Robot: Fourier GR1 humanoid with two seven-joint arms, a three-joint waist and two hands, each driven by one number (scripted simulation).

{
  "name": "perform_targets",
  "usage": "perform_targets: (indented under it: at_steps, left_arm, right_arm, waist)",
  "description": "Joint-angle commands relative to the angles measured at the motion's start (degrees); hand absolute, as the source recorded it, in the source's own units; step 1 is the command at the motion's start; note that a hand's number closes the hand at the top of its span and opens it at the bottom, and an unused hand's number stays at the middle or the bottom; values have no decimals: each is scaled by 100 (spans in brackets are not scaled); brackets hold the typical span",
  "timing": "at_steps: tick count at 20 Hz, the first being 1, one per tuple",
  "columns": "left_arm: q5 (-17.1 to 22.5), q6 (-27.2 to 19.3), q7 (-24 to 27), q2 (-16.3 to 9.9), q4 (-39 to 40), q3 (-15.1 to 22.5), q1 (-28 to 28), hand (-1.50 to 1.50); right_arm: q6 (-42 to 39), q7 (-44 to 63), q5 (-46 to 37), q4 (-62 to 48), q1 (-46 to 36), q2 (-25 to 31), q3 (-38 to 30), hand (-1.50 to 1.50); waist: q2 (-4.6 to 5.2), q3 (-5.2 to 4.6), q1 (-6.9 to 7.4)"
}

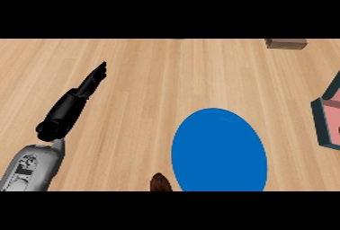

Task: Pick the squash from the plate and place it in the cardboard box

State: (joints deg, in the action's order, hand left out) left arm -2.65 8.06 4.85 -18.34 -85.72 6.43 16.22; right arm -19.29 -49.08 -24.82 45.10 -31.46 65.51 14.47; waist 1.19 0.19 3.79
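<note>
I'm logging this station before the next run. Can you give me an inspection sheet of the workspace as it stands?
Surface: light wooden counter, bare across its middle.
Job's things: blue plate near the lower edge, nothing visible on it; no squash seen; a pink and teal object, cut off at the right edge, cannot be identified as the box.
Clutter: small brown block at the top edge; dark brown thing at the lower edge beside the plate, too cut off to name.
Hands: left hand at the left, fingers straight, holding nothing; right hand not in view.
Cables: nothing seen.
Surroundings: nothing seen beyond the counter.
</note>
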Motion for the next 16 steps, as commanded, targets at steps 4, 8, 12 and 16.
perform_targets:
  at_steps: [4, 8, 12, 16]
  left_arm:
    - [51, 26, -124, -4, -31, -46, 4, 0]
    - [5, 44, 5, -88, 33, -98, 30, 0]
    - [2, -30, -100, 57, -26, -35, 48, 0]
    - [-26, -18, 95, 101, 21, -13, -21, 0]
  right_arm:
    - [-1449, -770, 1822, -654, -386, -870, -820, -150]
    - [-2265, 146, 2975, -1298, -536, -1126, -1359, -150]
    - [-2840, 1227, 3759, -1960, -865, -1094, -1794, -150]
    - [-2929, 1765, 4092, -2561, -1248, -970, -2124, -150]
  waist:
    - [-60, 17, -61]
    - [-13, 9, -55]
    - [-25, 3, -67]
    - [32, 15, 0]
